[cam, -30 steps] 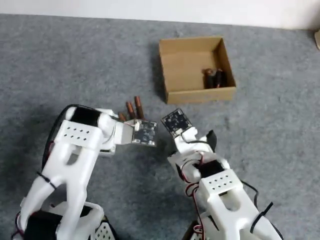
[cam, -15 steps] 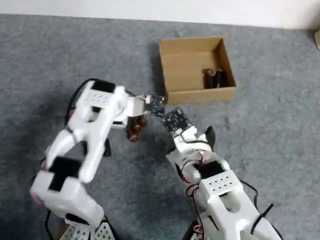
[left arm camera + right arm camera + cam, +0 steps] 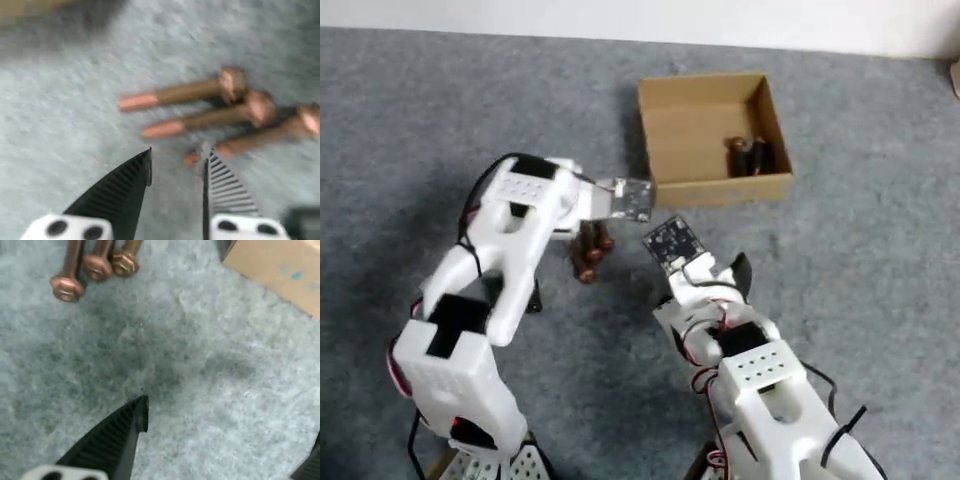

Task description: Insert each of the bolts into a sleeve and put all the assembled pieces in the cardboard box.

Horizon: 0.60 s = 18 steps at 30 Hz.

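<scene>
Black ribbed fingers (image 3: 122,187) on the left gripper (image 3: 176,160) are spread partway with nothing between them, just grey carpet (image 3: 75,100). Right past the tips you've got the three copper bolts (image 3: 200,120), side by side and lying across in front of the claw. The nearest one's pale end sits just beside one finger.

Over on the other arm, the right gripper (image 3: 227,432) is gaping a lot wider, also empty. It's well apart from the bolts, and its camera catches their hex heads plus a corner of the cardboard box (image 3: 280,265).

From the high view you get the inside of the box: a couple of dark pieces (image 3: 748,157) tucked against the wall nearest the arms. The bolts are out on the carpet, near the box's corner.
</scene>
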Tool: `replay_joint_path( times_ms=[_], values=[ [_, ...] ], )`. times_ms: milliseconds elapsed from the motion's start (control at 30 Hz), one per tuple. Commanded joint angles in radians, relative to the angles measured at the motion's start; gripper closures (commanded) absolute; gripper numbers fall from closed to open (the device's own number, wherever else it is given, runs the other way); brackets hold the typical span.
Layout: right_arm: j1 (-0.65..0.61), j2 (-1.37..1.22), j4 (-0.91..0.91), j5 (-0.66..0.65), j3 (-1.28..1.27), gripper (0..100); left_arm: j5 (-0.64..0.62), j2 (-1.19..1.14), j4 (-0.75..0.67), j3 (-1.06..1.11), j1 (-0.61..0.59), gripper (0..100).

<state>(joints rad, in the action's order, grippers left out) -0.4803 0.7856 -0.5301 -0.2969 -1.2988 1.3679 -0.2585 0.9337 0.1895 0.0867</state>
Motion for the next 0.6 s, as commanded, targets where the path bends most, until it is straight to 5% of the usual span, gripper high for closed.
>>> replay_joint_path(
  times_ms=[0,233,567],
  values=[
    [0.035,0.016,0.025,-0.011,0.004,54.5,0.549,0.111,0.25,-0.077,-0.033,84],
    [0.099,0.016,0.027,-0.005,0.008,54.5,0.595,0.142,0.367,-0.171,-0.053,83],
    [0.153,0.016,0.027,0.055,0.013,54.5,1.011,0.142,0.514,-0.134,-0.056,83]
  ],
)
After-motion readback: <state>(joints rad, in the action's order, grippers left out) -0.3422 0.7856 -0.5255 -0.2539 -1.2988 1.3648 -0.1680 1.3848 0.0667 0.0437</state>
